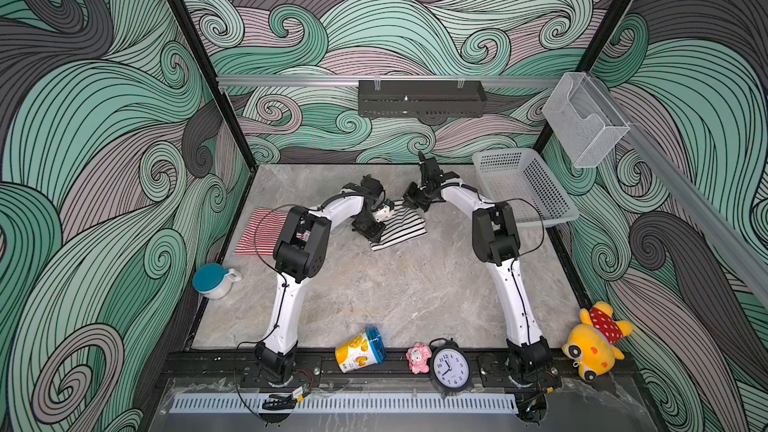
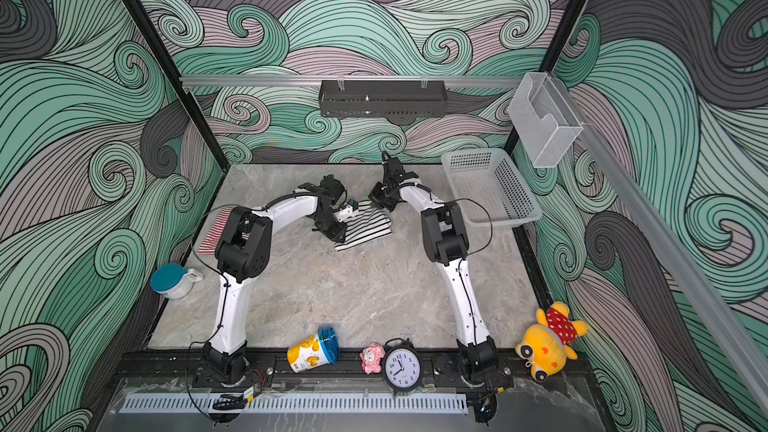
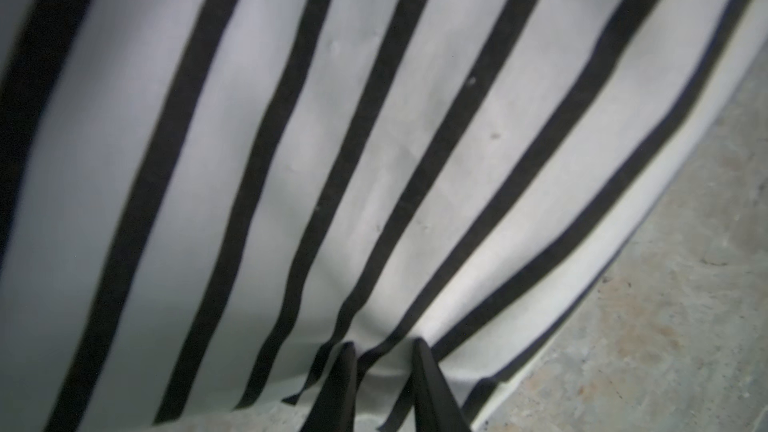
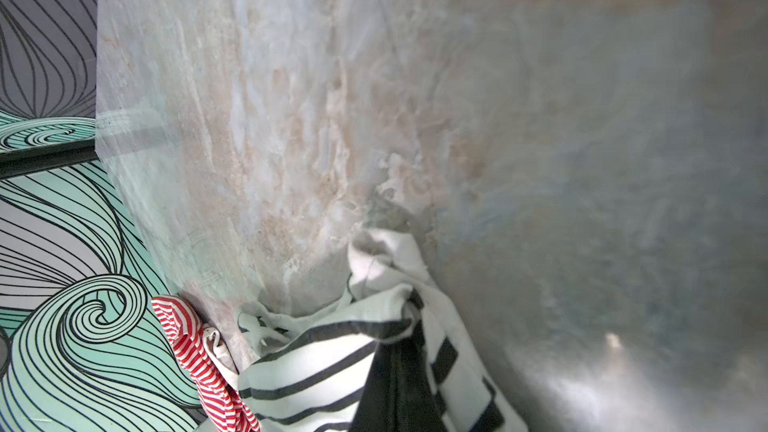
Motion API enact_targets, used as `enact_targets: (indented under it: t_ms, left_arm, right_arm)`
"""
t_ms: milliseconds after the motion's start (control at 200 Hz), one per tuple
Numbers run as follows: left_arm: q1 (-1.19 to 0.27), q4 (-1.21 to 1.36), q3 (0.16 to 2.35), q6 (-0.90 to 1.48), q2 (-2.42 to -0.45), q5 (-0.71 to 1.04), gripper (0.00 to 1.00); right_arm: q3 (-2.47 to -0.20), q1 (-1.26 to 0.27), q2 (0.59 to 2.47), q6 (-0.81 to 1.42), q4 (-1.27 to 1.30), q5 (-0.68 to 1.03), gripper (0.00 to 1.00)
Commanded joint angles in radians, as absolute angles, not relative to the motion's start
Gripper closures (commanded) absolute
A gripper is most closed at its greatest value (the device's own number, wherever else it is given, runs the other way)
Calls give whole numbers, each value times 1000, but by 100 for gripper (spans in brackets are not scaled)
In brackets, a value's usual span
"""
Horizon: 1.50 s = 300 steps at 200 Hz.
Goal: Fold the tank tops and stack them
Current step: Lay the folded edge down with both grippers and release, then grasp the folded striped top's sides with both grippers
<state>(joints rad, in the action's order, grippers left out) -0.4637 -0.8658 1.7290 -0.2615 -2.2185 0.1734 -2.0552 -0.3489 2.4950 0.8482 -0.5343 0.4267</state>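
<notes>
Black-and-white stripes fill the left wrist view, where the left gripper (image 3: 384, 351) has its two dark fingers part open, resting in a puckered fold of the black-and-white tank top (image 3: 374, 160). The right gripper (image 4: 399, 347) is fully closed on the same garment's far edge, with cloth draped over its fingers. In both top views the black-and-white tank top (image 1: 405, 230) (image 2: 368, 230) lies toward the back of the marble-look table (image 1: 395, 292), between the two arms. The red-and-white tank top (image 1: 259, 230) lies to its left, partly hidden behind the left arm's elbow.

Along the front rail an alarm clock (image 1: 451, 367) shows black numerals 1 to 12. A yellow can (image 1: 359, 351) with a blue lid lies on its side, orange slices printed on its label, the lettering too small to read. A grey mesh basket (image 1: 552, 220) stands at back right, its perforated floor showing. A teal-lidded cup (image 1: 212, 280) sits at the left edge.
</notes>
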Motion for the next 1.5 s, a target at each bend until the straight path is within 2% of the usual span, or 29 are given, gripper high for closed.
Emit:
enact_targets:
  t_ms: [0, 190, 471, 821, 1036, 1296, 1417, 1497]
  left_arm:
    - [-466, -935, 1736, -269, -2250, 66, 76]
    - [-463, -920, 1704, -305, -2208, -4, 76]
    - [-441, -894, 1679, -332, -2180, -80, 76]
    - [-414, -900, 1676, -331, -2169, -71, 76]
    - [-379, -925, 1677, -309, -2142, 34, 76]
    - [-348, -957, 1680, -286, -2014, 144, 70]
    - [-321, -933, 1686, -255, -2001, 150, 60]
    - [-295, -937, 1712, -234, -2035, 191, 59]
  right_arm:
    - [-1898, -377, 2352, 837, -466, 409, 89]
    - [-1662, -414, 2173, 838, -365, 420, 84]
    - [-1482, -433, 2136, 844, -277, 438, 84]
    - [-1280, -445, 2092, 859, -227, 435, 85]
    - [-1110, -468, 2048, 911, -113, 449, 86]
    - [-1097, -478, 1920, 895, -160, 435, 85]
    - [-1149, -479, 1889, 886, -214, 421, 82]
    - [-1195, -479, 1899, 876, -247, 406, 78]
